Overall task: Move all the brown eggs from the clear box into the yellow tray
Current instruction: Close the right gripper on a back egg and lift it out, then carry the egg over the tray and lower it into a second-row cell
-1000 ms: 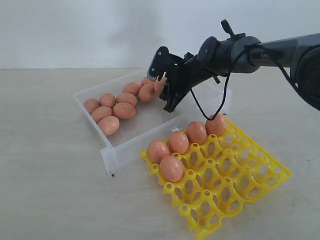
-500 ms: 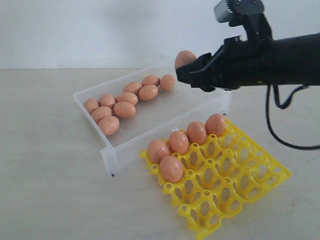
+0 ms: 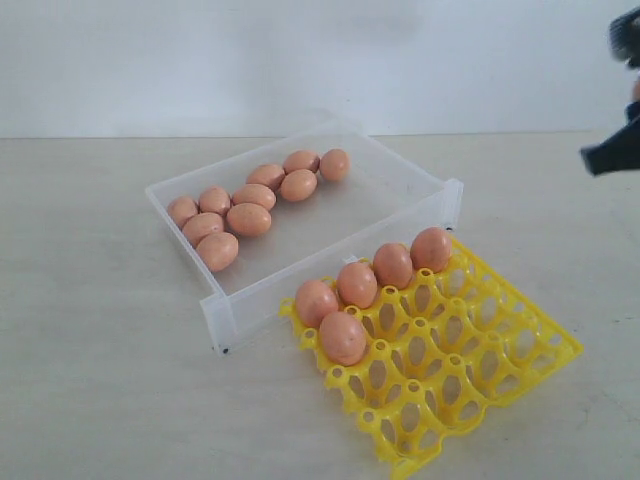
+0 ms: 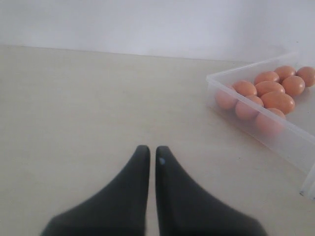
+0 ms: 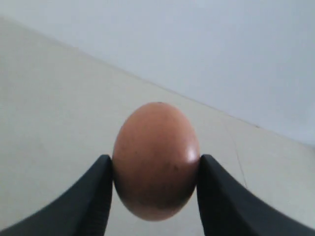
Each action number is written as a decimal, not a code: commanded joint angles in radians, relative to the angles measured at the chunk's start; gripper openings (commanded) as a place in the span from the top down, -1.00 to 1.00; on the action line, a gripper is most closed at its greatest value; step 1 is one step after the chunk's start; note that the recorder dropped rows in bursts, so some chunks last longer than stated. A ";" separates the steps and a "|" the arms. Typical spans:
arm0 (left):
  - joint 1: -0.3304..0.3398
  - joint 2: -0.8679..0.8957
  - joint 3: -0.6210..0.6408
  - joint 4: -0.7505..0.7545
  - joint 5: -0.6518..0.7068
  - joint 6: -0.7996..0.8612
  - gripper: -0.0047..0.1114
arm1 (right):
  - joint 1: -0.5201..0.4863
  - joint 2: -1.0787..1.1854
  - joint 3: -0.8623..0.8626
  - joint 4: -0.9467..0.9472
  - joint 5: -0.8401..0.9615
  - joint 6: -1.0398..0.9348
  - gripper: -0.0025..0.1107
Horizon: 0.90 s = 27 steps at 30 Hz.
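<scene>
Off at ext. view's right edge, right hand point(image 3: 612, 152) is carrying an egg point(image 5: 156, 157) just lifted from the box point(image 3: 340, 215), clamping it between its fingers, prob. heading for the tray point(image 3: 470, 370); left hand point(image 4: 150, 151) is idling closed, empty.

soft even light, faint shadows, a small glint on the egg point(image 5: 156, 162).

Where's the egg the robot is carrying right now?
The egg is clamped in the right gripper, filling the right wrist view; in the exterior view that gripper is at the far right edge, away from the box and tray.
</scene>
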 commanded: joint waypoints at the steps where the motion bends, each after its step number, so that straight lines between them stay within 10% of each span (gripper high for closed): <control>1: 0.003 -0.003 0.003 -0.003 -0.004 -0.001 0.85 | -0.005 -0.026 -0.051 -0.142 0.052 0.560 0.96; 6: 0.003 -0.003 0.003 -0.003 -0.004 -0.001 0.85 | -0.003 0.023 -0.051 -1.011 0.183 1.737 0.96; 13: 0.003 -0.003 0.003 -0.003 -0.004 -0.001 0.85 | -0.066 0.253 -0.051 -1.875 -0.357 2.840 0.96; 27: 0.003 -0.003 0.003 -0.003 -0.004 -0.001 0.85 | -0.083 0.323 -0.047 -2.892 -0.271 2.924 0.96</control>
